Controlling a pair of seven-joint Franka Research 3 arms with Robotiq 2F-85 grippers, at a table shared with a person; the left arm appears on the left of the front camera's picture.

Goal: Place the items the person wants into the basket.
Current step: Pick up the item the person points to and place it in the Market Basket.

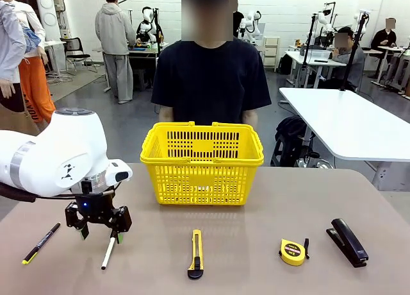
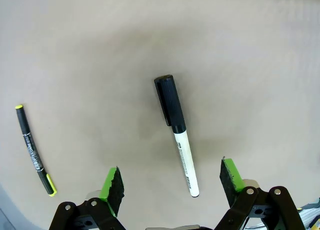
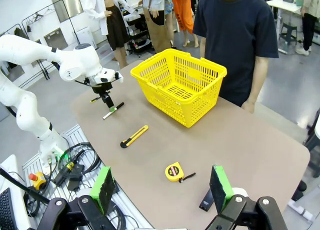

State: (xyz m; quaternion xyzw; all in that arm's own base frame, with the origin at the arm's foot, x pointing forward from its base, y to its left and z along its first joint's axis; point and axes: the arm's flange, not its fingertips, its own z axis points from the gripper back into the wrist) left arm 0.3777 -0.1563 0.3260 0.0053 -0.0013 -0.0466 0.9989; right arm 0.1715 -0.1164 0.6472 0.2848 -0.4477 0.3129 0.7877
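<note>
Below wide-spread left gripper (image 2: 171, 175), white marker (image 2: 180, 145), its print illegible

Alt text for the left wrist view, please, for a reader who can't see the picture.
The left gripper hangs open over a white marker with black cap that lies on the beige table, the marker's white end between the two green-padded fingers. A thin black pen with yellow tip lies apart, toward the picture's left edge.
</note>
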